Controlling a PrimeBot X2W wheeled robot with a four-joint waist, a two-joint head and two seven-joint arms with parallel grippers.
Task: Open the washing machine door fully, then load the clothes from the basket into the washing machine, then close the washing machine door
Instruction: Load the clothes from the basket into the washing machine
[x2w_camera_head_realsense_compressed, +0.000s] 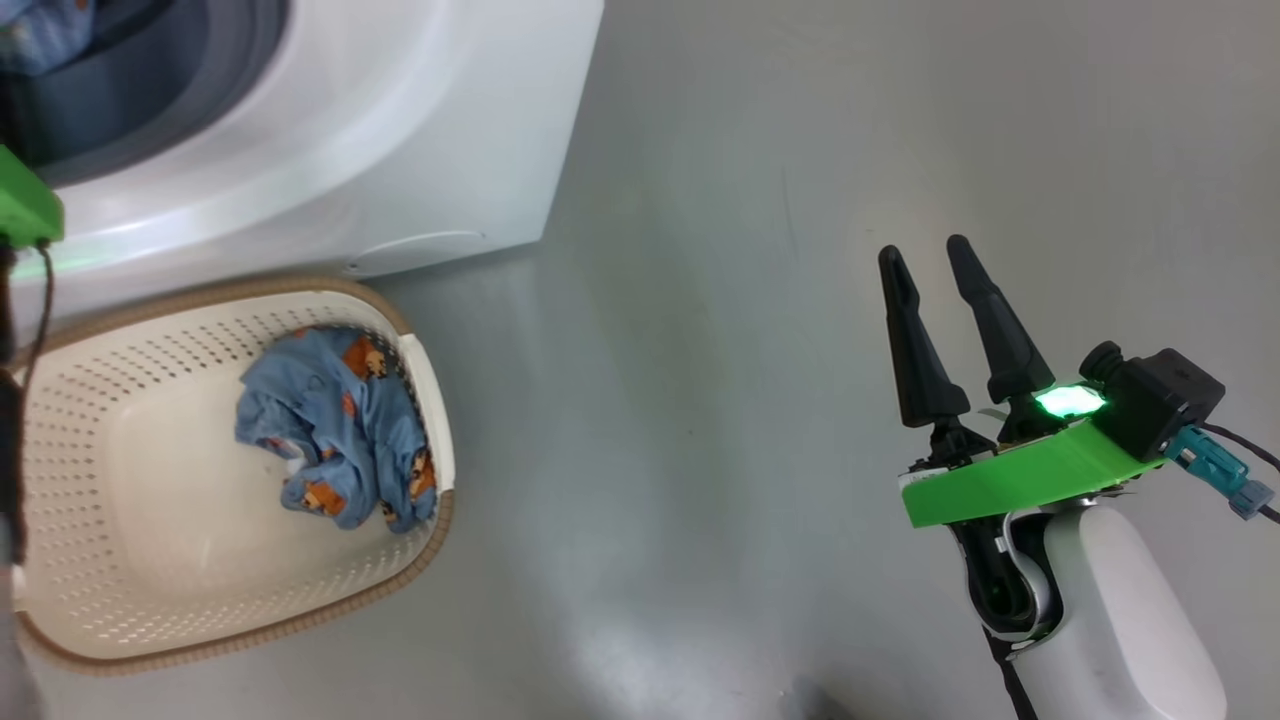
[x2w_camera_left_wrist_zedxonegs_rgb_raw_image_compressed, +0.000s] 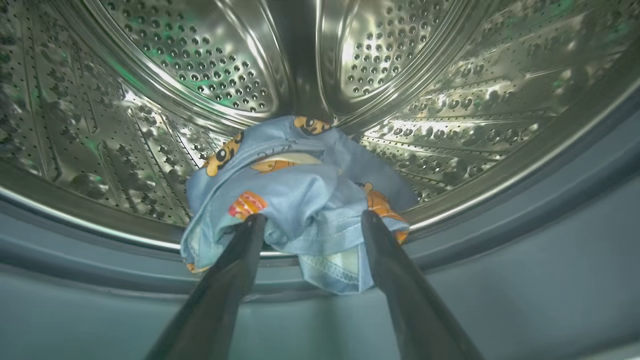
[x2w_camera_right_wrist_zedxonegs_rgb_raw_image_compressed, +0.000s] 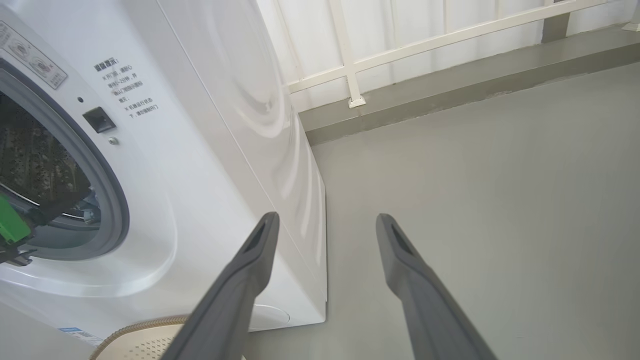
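Grey floor (x2w_camera_head_realsense_compressed: 750, 300) runs bare from the washing machine (x2w_camera_head_realsense_compressed: 350, 150) out to your right, so there is plenty of room on that side. You look to be midway through loading. The machine's mouth stands open, so I'd judge the door-opening step done.

One garment (x2w_camera_left_wrist_zedxonegs_rgb_raw_image_compressed: 300, 170) sits just inside, heaped on the front lip of the steel drum (x2w_camera_left_wrist_zedxonegs_rgb_raw_image_compressed: 200, 65), with a hem hanging out over the grey gasket (x2w_camera_left_wrist_zedxonegs_rgb_raw_image_compressed: 550, 210). Your left gripper (x2w_camera_left_wrist_zedxonegs_rgb_raw_image_compressed: 311, 216) is at that mouth, fingers spread wide either side of the cloth and not pinching it.

The other garment (x2w_camera_head_realsense_compressed: 340, 430) lies crumpled in the basket (x2w_camera_head_realsense_compressed: 120, 400), against the wall nearest the bare floor. The basket stands just beside the machine's front. Your right gripper (x2w_camera_head_realsense_compressed: 925, 250) hangs over bare floor, well apart from both, fingers spread and holding nothing.

What's left, as I read it, is the basket garment and then closing the door. Mind that trailing hem — it could catch in the seal. The drum lip and basket rim crowd your left arm, so back it out straight.
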